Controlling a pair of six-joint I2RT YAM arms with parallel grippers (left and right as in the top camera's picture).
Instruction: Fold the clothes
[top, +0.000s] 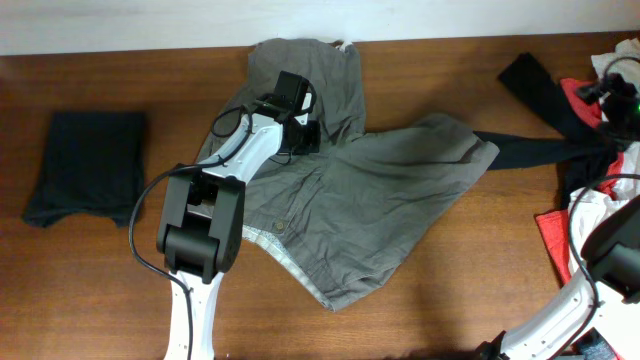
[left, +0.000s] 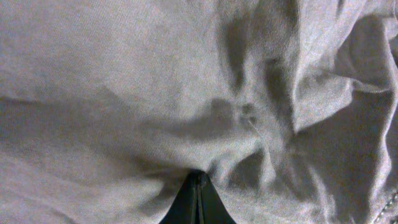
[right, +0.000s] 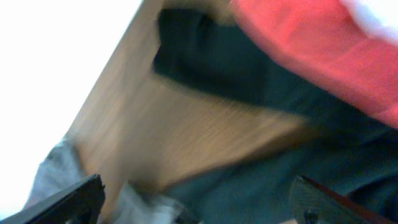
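Note:
The grey-khaki trousers lie spread and creased across the middle of the table, their pale waistband lining at the front edge. My left gripper is down on their upper part. In the left wrist view its tips are shut together, pinching a pucker of the trousers' fabric. My right gripper hovers over the pile of black, red and white clothes at the far right. It is open, with a black garment and a red garment under it and nothing between the fingers.
A folded black garment lies at the left of the wooden table. A black sleeve or leg stretches from the pile to the trousers' right tip. A white wall borders the table's far edge.

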